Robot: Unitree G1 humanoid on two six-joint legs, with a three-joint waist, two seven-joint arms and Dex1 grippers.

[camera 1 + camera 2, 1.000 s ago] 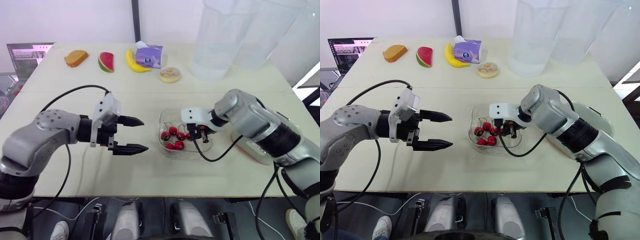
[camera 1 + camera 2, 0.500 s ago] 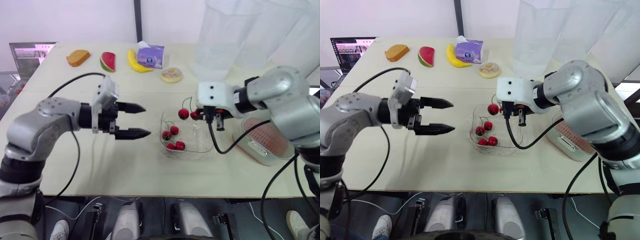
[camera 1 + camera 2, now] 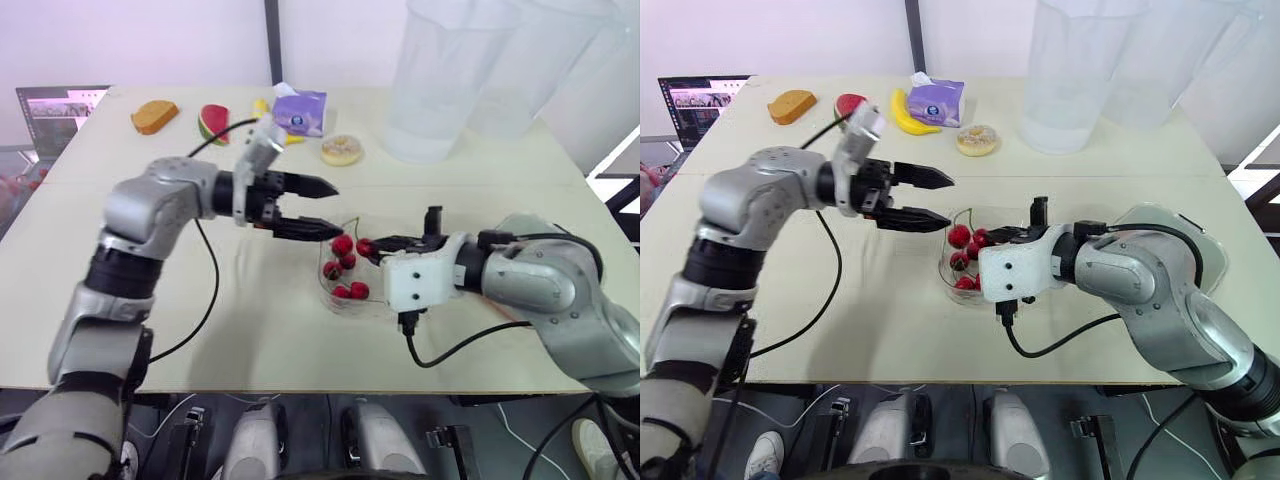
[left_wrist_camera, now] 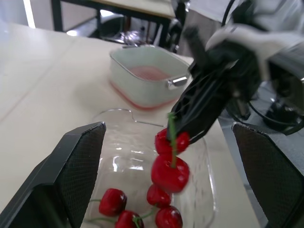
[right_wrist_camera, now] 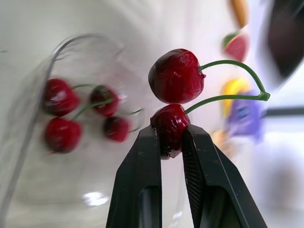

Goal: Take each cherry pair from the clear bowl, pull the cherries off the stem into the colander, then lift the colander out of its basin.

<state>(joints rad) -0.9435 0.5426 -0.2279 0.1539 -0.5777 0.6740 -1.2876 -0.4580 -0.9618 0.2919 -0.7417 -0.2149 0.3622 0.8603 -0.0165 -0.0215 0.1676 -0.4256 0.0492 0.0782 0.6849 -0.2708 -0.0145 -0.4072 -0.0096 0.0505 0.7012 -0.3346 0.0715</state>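
The right pincer (image 5: 170, 137) is clenched on one cherry of a cherry pair (image 5: 176, 76), held above the clear bowl (image 4: 124, 159) near the middle of the surface (image 3: 250, 320). The pair's other cherry sits against the first, and the stems arc away to one side. The left pincer (image 3: 330, 210) is released, its fingers spread wide, the lower tip just beside the pair. More cherries (image 4: 161, 216) lie in the bowl. The colander (image 4: 147, 73) sits in its basin (image 4: 137, 91) toward the right edge.

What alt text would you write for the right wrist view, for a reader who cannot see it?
The right tool pinches one cherry of a green-stemmed cherry pair, the other cherry close beside it. Behind, a clear bowl holds four more cherries.
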